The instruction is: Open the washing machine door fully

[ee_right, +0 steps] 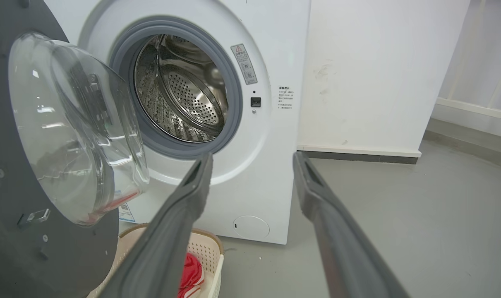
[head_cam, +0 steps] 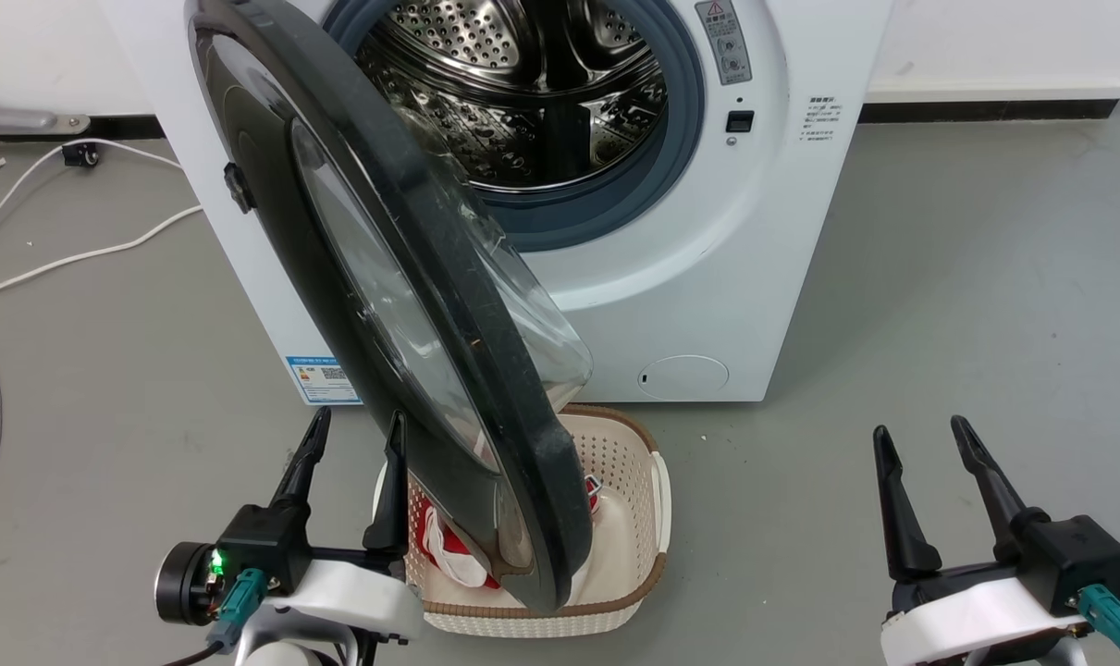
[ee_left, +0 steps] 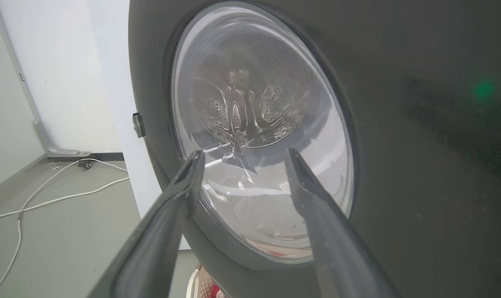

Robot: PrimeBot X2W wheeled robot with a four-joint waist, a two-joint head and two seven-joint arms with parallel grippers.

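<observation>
The washing machine (head_cam: 707, 277) is a white front-loader with its steel drum (head_cam: 523, 83) exposed. The washing machine door (head_cam: 356, 277), black with a bulging glass bowl, stands swung out towards me, roughly edge-on in the head view, hinged at the machine's left. My left gripper (head_cam: 356, 430) is open at the lower left, just outside the door's outer face; the left wrist view looks straight at the door glass (ee_left: 258, 136) between its fingers. My right gripper (head_cam: 925, 435) is open at the lower right, well clear of the door (ee_right: 39, 165), with nothing between its fingers.
A cream laundry basket (head_cam: 647, 499) with red and white cloth (head_cam: 449, 546) sits on the floor under the door's free edge. White cables (head_cam: 60, 259) trail over the grey floor at the left. A white wall (ee_right: 378, 74) stands right of the machine.
</observation>
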